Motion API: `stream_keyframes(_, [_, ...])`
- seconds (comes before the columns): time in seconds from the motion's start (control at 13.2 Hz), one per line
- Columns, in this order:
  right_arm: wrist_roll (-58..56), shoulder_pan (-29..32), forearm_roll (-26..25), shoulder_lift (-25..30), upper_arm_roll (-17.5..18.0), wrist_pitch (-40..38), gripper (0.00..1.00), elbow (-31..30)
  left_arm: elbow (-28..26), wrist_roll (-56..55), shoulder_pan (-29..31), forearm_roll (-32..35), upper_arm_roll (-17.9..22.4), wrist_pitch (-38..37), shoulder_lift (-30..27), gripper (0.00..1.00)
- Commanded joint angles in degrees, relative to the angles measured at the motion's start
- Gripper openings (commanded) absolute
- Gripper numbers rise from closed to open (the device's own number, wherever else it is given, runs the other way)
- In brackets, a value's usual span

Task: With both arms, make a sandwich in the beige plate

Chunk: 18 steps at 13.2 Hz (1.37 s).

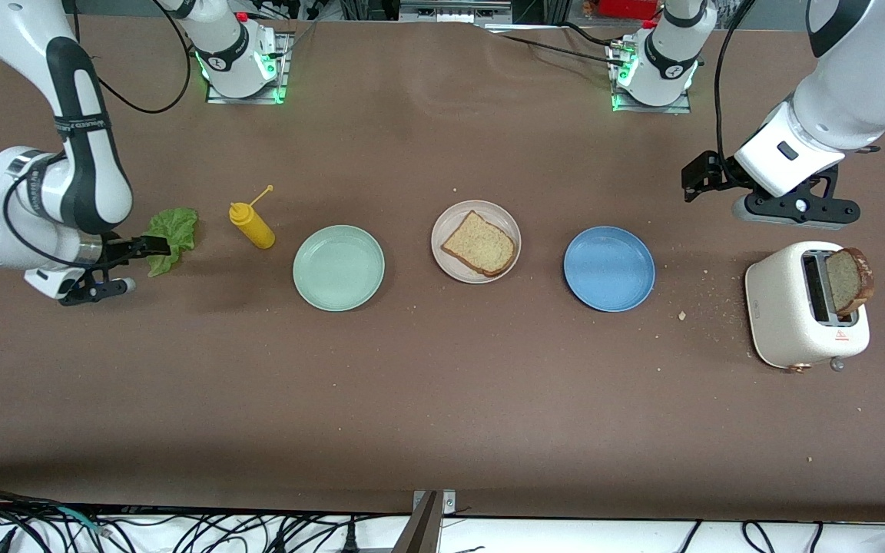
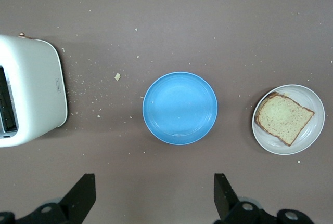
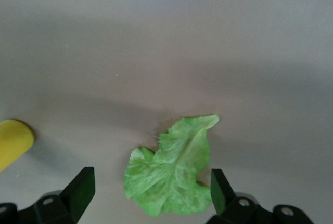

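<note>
Jaws apart on both, our right gripper (image 3: 148, 195) hangs over the lettuce leaf (image 3: 171, 174); we lower squarely and pinch its middle, while our left gripper (image 2: 155, 195) waits above the counter (image 1: 442, 399).

Open table is lying under the left gripper (image 2: 153, 198); only the toaster (image 1: 803, 311) (bread poking up) is standing close by.
</note>
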<state>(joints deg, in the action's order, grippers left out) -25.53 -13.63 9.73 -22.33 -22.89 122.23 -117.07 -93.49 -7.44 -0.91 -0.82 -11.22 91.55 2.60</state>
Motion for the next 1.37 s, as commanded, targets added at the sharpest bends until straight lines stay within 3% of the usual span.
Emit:
stream_keyframes(0.0, [4.9,0.9,-1.5,2.8,2.0,9.1,0.99,-9.6,1.5,-0.4,0.2,1.4,-0.2,-0.8,0.5,1.0])
stream_keyframes(0.46, [6.4,1.3,-1.8,2.4,2.6,11.8,0.96,-12.4,3.2,-0.4,0.2,1.4,-0.1,-0.4,2.5,1.0])
stream_keyframes(0.99, [6.5,3.3,-5.5,1.3,2.7,11.8,0.95,-12.4,5.1,-0.3,0.4,1.4,0.1,-0.7,3.4,1.0])
stream_keyframes(1.06, [6.4,3.3,-5.5,1.2,2.7,11.7,0.89,-12.4,5.1,-0.3,0.4,1.4,0.1,-0.8,3.3,1.0])
stream_keyframes(1.29, [6.4,3.3,-5.6,1.0,2.7,11.7,0.52,-12.4,5.2,-0.2,0.4,1.5,0.1,-0.8,3.2,1.0])
